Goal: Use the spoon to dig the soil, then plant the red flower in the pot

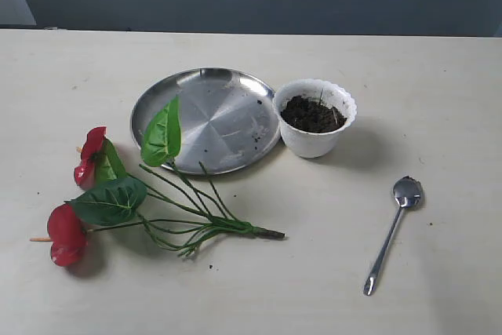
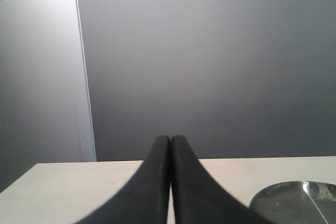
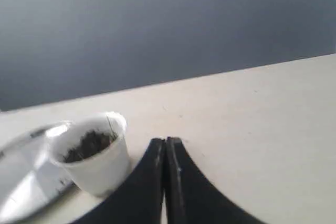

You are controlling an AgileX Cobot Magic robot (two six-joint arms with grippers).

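The white scalloped pot [image 1: 314, 118] stands right of centre, filled with dark soil [image 1: 312, 114]. The silver spoon [image 1: 392, 234] lies on the table to the pot's front right, bowl toward the pot. The red flower [image 1: 141, 195] lies flat at the front left, with its blooms to the left and its stem base pointing right. Neither arm shows in the exterior view. My left gripper [image 2: 170, 139] is shut on nothing, above the table. My right gripper [image 3: 165, 141] is also shut and empty, with the pot [image 3: 96, 158] and its soil [image 3: 88, 144] just beside it.
A round shiny steel plate [image 1: 205, 119] with a few soil crumbs lies left of the pot; its rim shows in the left wrist view as plate [image 2: 294, 203] and in the right wrist view as plate [image 3: 26, 179]. A dark wall rises behind the table's far edge.
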